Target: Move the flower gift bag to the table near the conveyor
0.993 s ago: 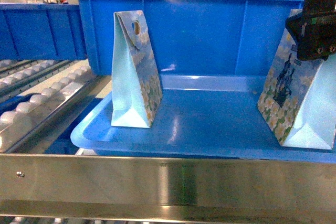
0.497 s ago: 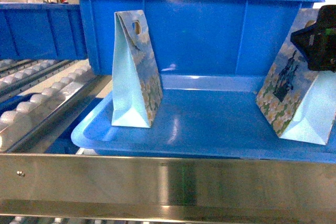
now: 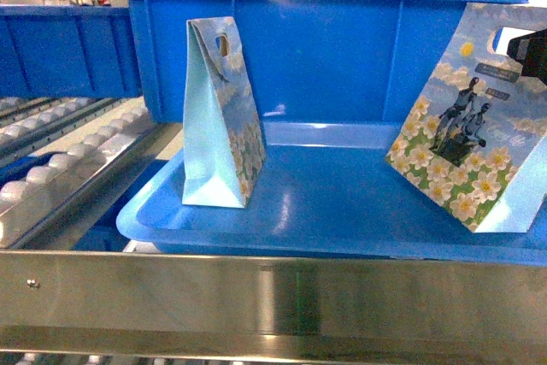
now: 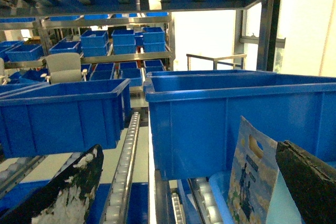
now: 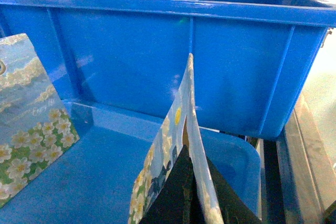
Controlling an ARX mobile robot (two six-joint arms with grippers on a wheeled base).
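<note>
**Gripped bag tilting on the blue tray**

Since the earlier frame, the gripped flower gift bag (image 3: pixel 466 156) has swung to show its printed face, leaning right with its base on the blue tray (image 3: pixel 325 211). Behind the tray, a large blue bin (image 3: pixel 342 49) is standing, and conveyor rollers (image 3: pixel 60 164) are running along the left. A second gift bag (image 3: pixel 218 117) is standing upright on the tray. The right gripper (image 5: pixel 193 195) is pinching the tilted bag's top edge. The left gripper (image 4: pixel 184 182) is hanging with jaws spread apart.
</note>
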